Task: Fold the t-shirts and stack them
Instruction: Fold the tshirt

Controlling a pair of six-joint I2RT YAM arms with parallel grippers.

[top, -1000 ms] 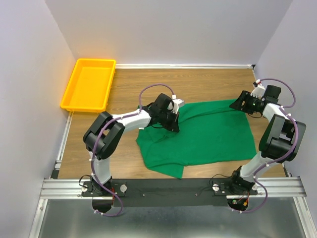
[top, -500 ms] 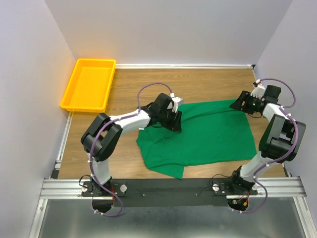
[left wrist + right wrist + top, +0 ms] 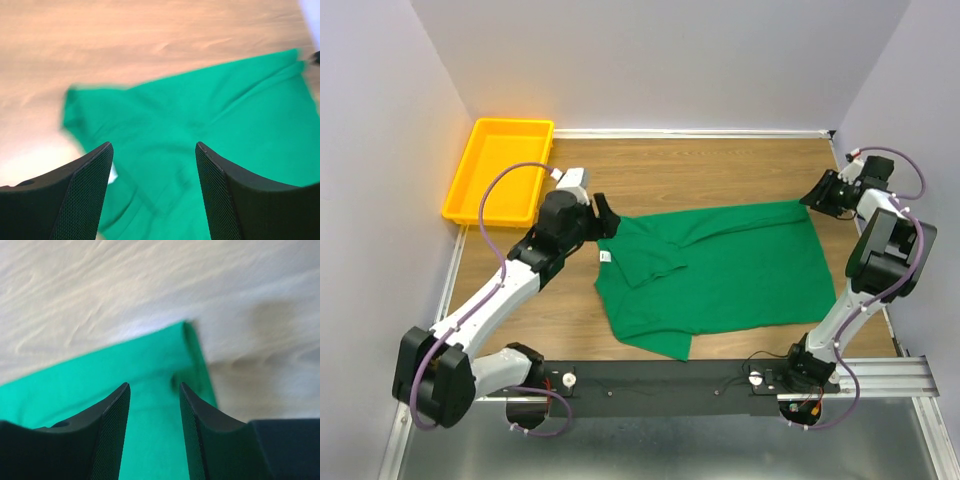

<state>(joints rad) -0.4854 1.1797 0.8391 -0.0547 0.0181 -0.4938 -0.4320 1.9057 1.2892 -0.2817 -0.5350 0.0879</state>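
The green t-shirt (image 3: 740, 270) lay spread on the wooden table (image 3: 720, 165), from centre to right, with one sleeve (image 3: 655, 262) folded inward at its 10 o'clock corner. The left gripper (image 3: 608, 218) hung just off that corner, fingers spread, pinching nothing. The right gripper (image 3: 817, 196) stood at the shirt's 2 o'clock corner, fingers parted, nothing between them. A yellow tray (image 3: 500, 170) sat at the table's 10 o'clock.
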